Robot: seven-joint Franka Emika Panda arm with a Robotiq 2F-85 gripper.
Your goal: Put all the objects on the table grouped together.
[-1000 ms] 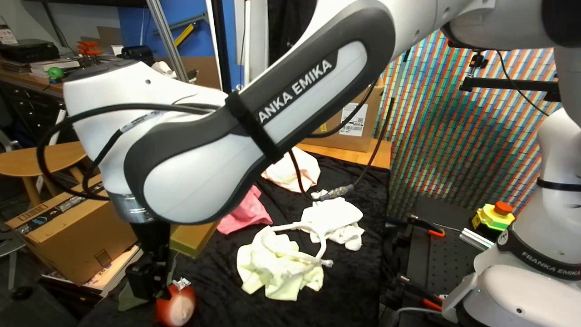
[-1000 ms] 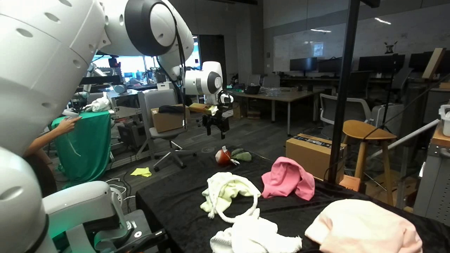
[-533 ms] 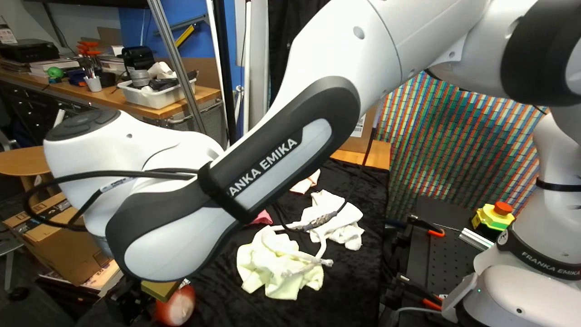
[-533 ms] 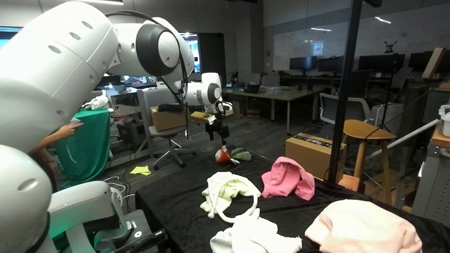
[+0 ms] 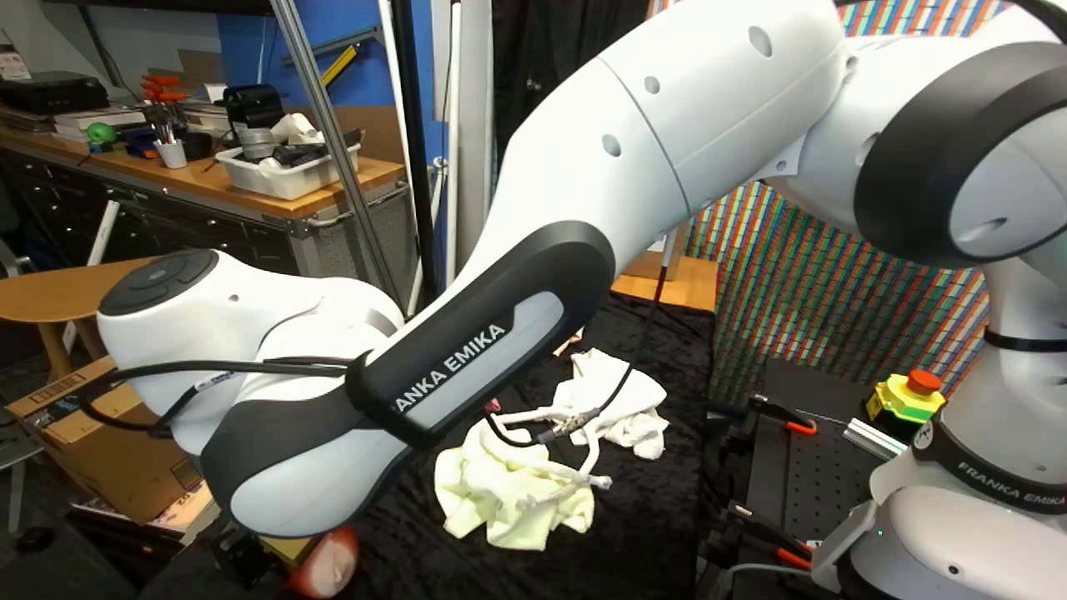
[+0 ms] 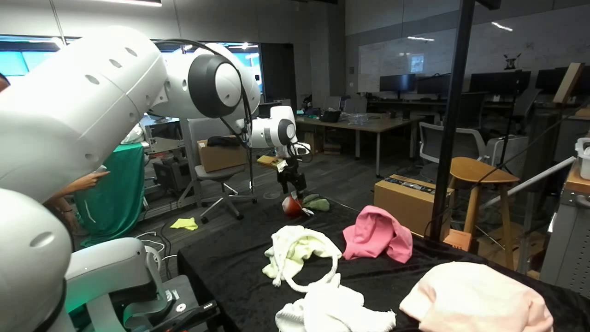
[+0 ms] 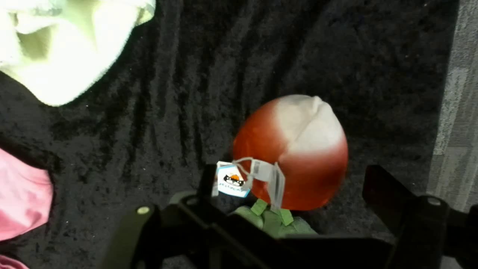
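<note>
Four rumpled rags (image 6: 375, 240) lie on the black-covered table (image 6: 230, 272).

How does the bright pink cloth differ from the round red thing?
The bright pink cloth shows only pink; the round red thing has a white patch. The cloth lies crumpled; the red thing is plump and rounded. The red thing carries tags; the cloth shows none. Both rest on the black table cover.

in an exterior view, "franka emika" ran along the robot forearm (image 5: 492, 337), its start covered by a black strap (image 5: 385, 402), and again around the dark band (image 5: 992, 479) on the robot base (image 5: 959, 542). in the wrist view, the tag (image 7: 232, 182) on the red-and-white round thing (image 7: 298, 149) bore lettering too blurred to read below a small printed figure.
</note>
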